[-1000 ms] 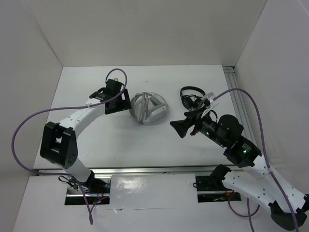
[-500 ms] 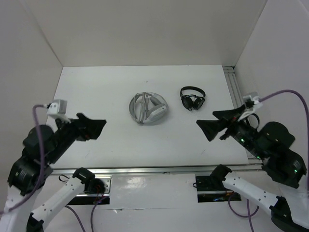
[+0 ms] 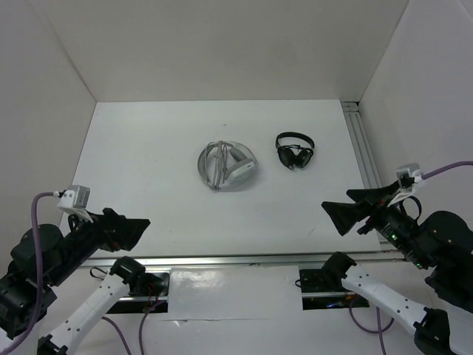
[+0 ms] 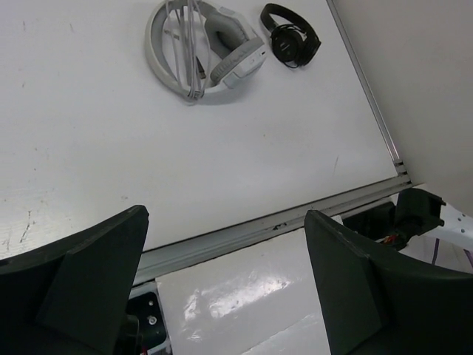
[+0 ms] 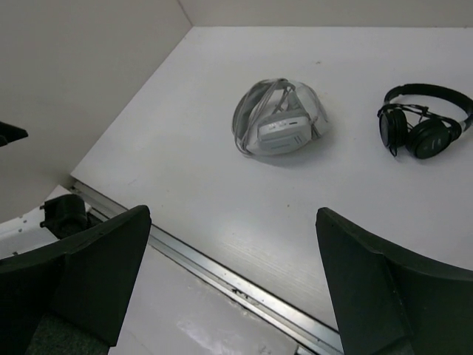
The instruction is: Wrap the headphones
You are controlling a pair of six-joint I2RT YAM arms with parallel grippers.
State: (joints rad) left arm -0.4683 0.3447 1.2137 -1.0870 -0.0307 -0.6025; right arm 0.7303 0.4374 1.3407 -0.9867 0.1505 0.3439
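Two robot arms and two sets of headphones share a flat, matte white bench (image 3: 148, 155) enclosed by plain white walls.

The task's headphones (image 3: 228, 166), one large over-ear pair in light grey and white plastic, lie flat near the middle of the bench, slightly towards the far edge. The wide headband curves into an almost closed ring around the padded cups, one cup showing a smooth rounded-rectangle face. The thin grey cable (image 4: 194, 52) runs in several strands across the ring. Nothing touches this pair.

One smaller black pair of headphones (image 3: 295, 150), with a thin arched band and two small round cups, lies just beside it on the side of the right edge, apart from it.

The left gripper (image 3: 137, 228) hangs over the near left corner of the bench, and the right gripper (image 3: 338, 211) over the near right corner. Both are well apart from either pair of headphones. Each has two broad, matte black, wedge-shaped fingers (image 5: 81, 270). On both grippers the jaws stand spread wide with nothing between them.

One ribbed silver metal rail (image 3: 244, 259) runs along the near edge, and a second (image 3: 360, 144) along the right edge. Each arm trails one purple cord (image 3: 33, 222).
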